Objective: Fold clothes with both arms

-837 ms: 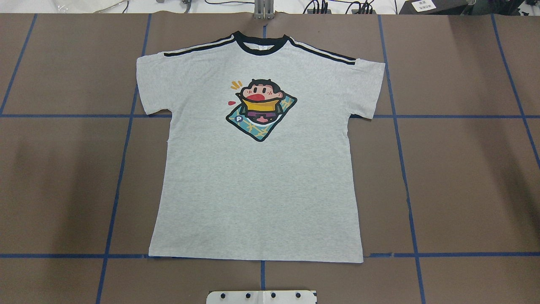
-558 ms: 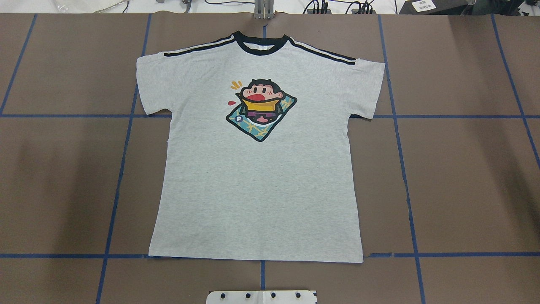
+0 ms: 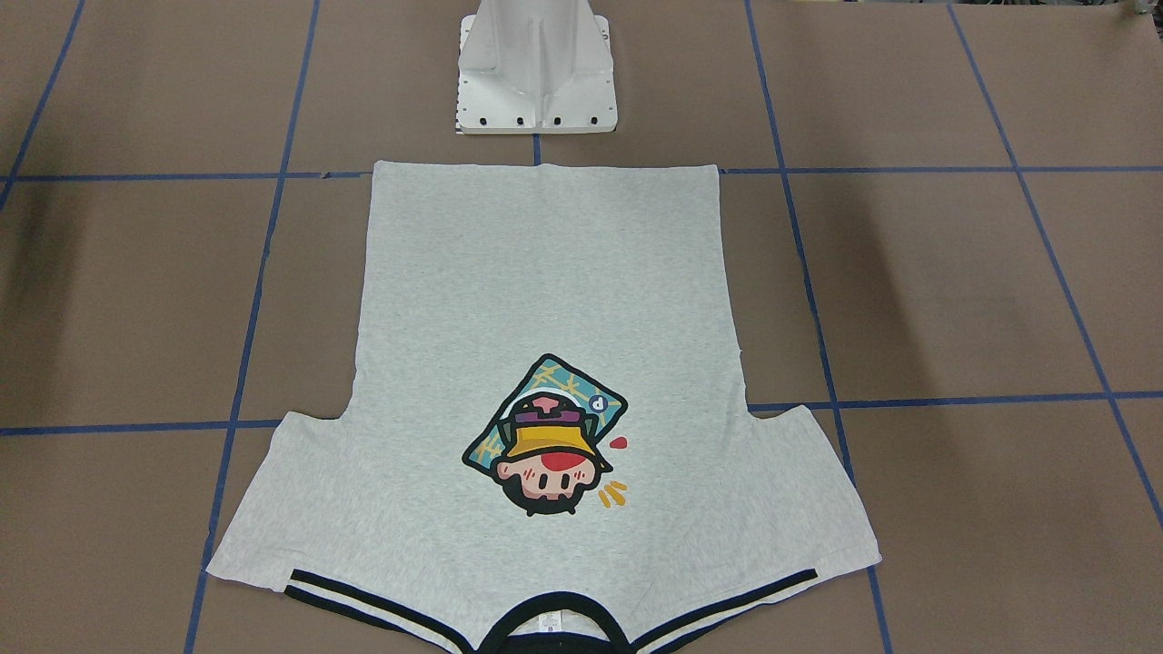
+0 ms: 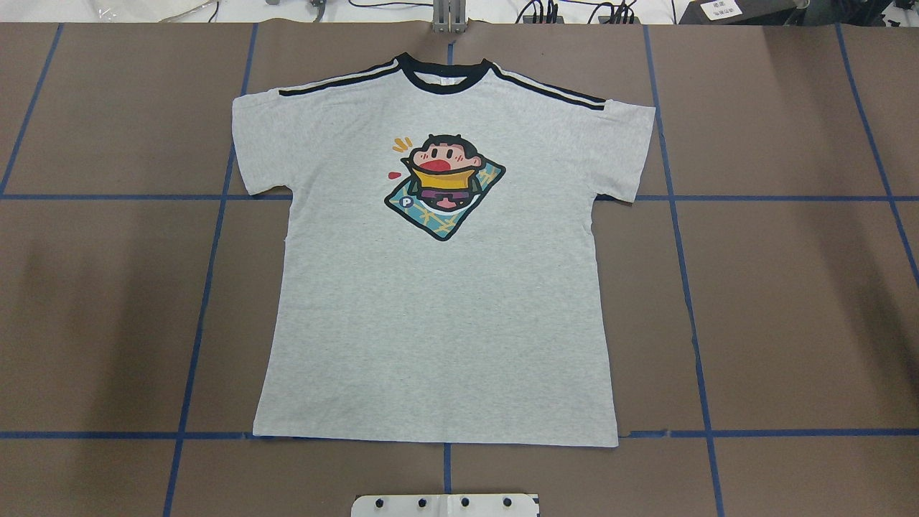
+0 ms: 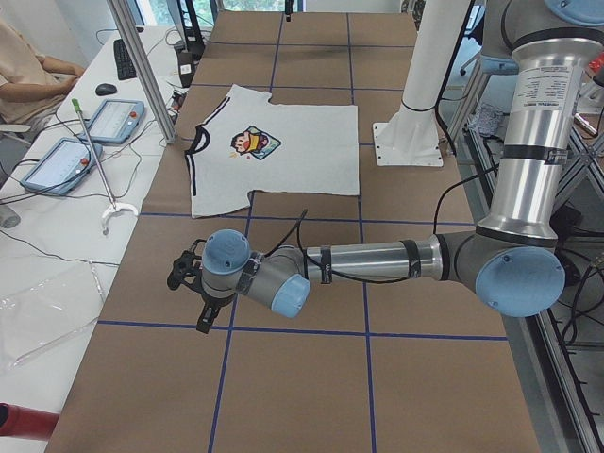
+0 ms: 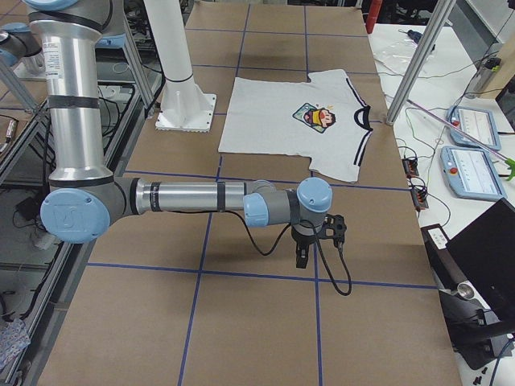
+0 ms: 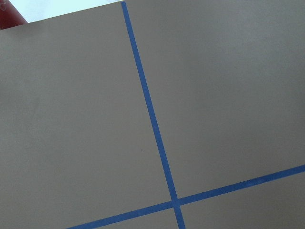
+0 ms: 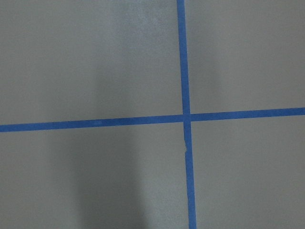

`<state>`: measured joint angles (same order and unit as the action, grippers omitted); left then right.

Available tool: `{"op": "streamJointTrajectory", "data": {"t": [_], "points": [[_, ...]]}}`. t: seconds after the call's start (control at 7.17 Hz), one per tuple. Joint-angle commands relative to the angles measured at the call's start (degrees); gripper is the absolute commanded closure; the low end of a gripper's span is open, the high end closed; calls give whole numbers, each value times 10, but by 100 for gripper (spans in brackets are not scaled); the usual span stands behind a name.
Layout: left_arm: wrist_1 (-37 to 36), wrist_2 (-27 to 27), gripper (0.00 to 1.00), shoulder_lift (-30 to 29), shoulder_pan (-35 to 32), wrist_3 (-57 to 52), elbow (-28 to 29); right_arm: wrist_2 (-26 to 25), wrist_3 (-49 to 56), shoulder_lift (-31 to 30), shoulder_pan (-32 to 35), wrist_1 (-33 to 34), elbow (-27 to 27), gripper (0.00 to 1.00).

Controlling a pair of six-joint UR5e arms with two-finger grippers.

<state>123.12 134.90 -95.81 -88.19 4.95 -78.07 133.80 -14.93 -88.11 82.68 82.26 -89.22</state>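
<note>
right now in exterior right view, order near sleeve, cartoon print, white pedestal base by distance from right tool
1. near sleeve, just beyond the right tool
2. cartoon print, mid-shirt
3. white pedestal base, on the robot's side

Overhead, front views oppose, share T-shirt (image 4: 438,323); wrist cameras face table (image 7: 71,119) closely.

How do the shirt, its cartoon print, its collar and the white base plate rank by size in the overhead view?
1. Shirt
2. Print
3. Collar and base plate: unsure, since the frame edge cuts the plate off and only a strip shows.
</note>
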Motion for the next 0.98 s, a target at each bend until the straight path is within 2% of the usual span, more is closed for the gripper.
{"op": "streamJointTrajectory", "data": {"t": [0.0, 0.14, 0.28, 0.56, 0.7, 0.84], "points": [[53, 3, 0, 2, 48, 35, -2, -1, -2, 1, -54, -71, 4, 0], [67, 3, 0, 1, 70, 110, -14, -15, -32, 11, -97, -111, 3, 0], [98, 3, 0, 3, 74, 124, -16, -36, -77, 41, -113, -133, 4, 0], [103, 3, 0, 2, 91, 125, -12, -76, -250, 135, -176, -134, 19, 0], [104, 4, 0, 3, 91, 126, -16, -98, -304, 192, -203, -164, 64, 0], [102, 3, 0, -1, 93, 127, -12, -116, -369, 247, -208, -254, 153, 0]]}}
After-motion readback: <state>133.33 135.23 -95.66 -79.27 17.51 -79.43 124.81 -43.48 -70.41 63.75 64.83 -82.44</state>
